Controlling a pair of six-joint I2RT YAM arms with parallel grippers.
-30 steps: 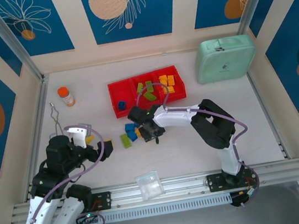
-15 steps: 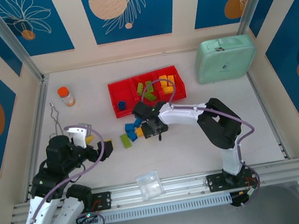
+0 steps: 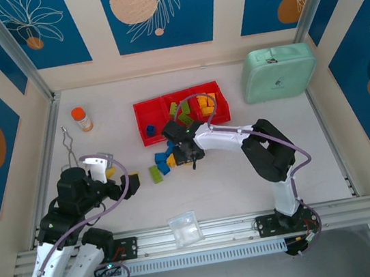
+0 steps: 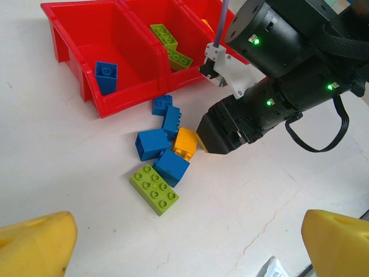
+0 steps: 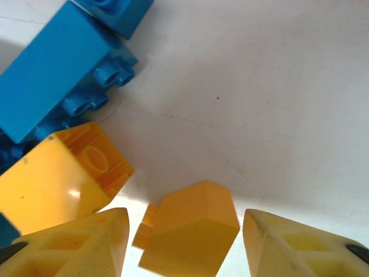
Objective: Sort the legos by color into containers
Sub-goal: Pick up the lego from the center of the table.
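The red tray (image 3: 154, 140) holds a blue lego (image 3: 149, 130) in its left compartment, green ones (image 3: 180, 110) in the middle and orange ones (image 3: 207, 101) on the right. A loose pile (image 3: 162, 164) lies in front of it: blue bricks (image 4: 153, 143), a green brick (image 4: 154, 188) and an orange brick (image 4: 187, 142). My right gripper (image 3: 189, 158) is down at the pile's right edge. It stands open (image 5: 187, 251) around a small orange brick (image 5: 190, 231), with a gap on each side. My left gripper (image 4: 184, 254) is wide open and empty, to the left of the pile (image 3: 122, 174).
A mint-green case (image 3: 279, 72) sits at the back right. An orange-capped bottle (image 3: 81, 118) and metal tongs (image 3: 69, 148) lie at the left. A clear plastic packet (image 3: 185, 229) rests by the near rail.
My right gripper has shifted slightly toward the tray and its jaws have widened around the orange brick. The left arm has not moved.
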